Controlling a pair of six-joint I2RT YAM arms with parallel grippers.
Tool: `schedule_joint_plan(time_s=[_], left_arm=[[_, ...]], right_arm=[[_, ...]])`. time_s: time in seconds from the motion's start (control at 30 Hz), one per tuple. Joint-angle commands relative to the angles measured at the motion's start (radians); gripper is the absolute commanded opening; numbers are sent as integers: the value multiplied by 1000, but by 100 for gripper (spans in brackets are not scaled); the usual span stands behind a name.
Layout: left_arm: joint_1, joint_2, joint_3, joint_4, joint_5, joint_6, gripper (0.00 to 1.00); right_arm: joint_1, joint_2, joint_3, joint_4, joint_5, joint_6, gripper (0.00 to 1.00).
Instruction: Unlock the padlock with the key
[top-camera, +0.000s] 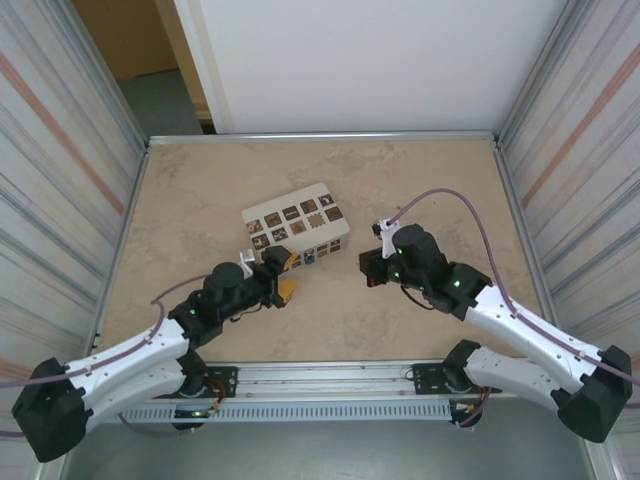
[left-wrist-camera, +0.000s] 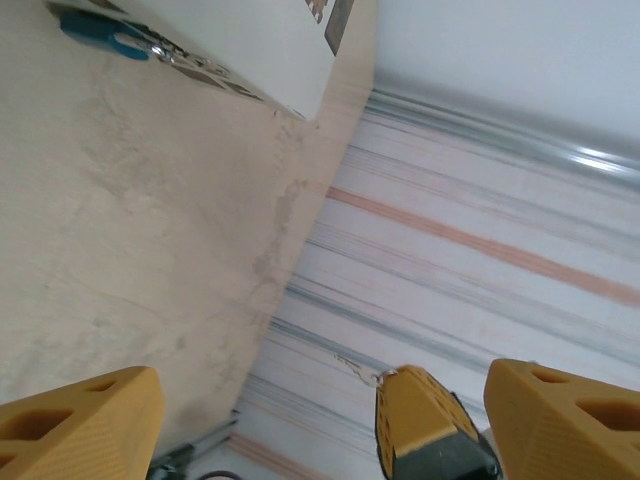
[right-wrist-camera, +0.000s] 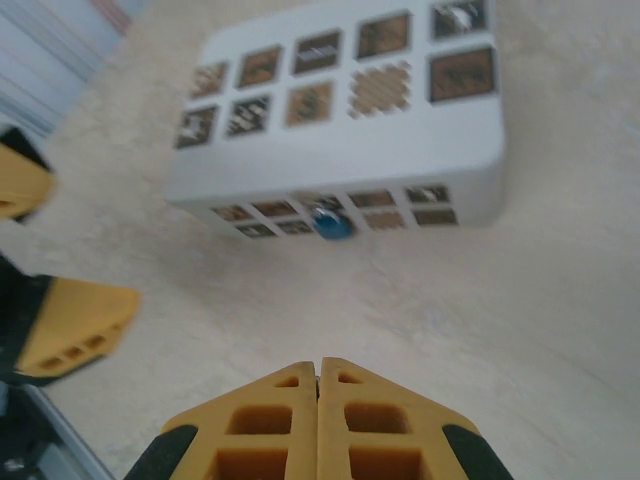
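Near the white box (top-camera: 296, 226), left hand (top-camera: 283, 275) spread wide and empty, right hand (right-wrist-camera: 320, 382) closed tight, padlock (right-wrist-camera: 331, 225) untouched.

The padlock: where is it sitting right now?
The padlock lies low against the near side of the white box, mid-table in the top view, just beyond the left gripper.

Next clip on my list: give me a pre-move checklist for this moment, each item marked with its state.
1. Sight of the padlock, at the white box front face: ok.
2. Sight of the key: cannot tell.
3. The left gripper open and empty: ok.
4. The right gripper shut: ok; key inside it: cannot tell.
5. Grip on the padlock by either arm: not ok.
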Motion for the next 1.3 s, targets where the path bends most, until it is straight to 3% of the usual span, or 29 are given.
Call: schedule_joint_plan(time_s=[0.0, 0.23, 0.53, 0.73, 1.27], left_arm=[[-9, 14, 15, 89, 6, -125, 84], [-41, 83, 39, 178, -8, -191, 74], [-79, 182, 74, 285, -23, -243, 70], [-84, 208, 71, 300, -27, -309, 64], [-86, 194, 71, 285, -47, -321, 56]], right_arm=[[45, 24, 50, 93, 35, -40, 0], [119, 122, 106, 186, 46, -55, 0], [177, 212, 135, 261, 37, -60, 0], [192, 237, 127, 279, 25, -49, 0], [203, 247, 106, 294, -6, -25, 0]])
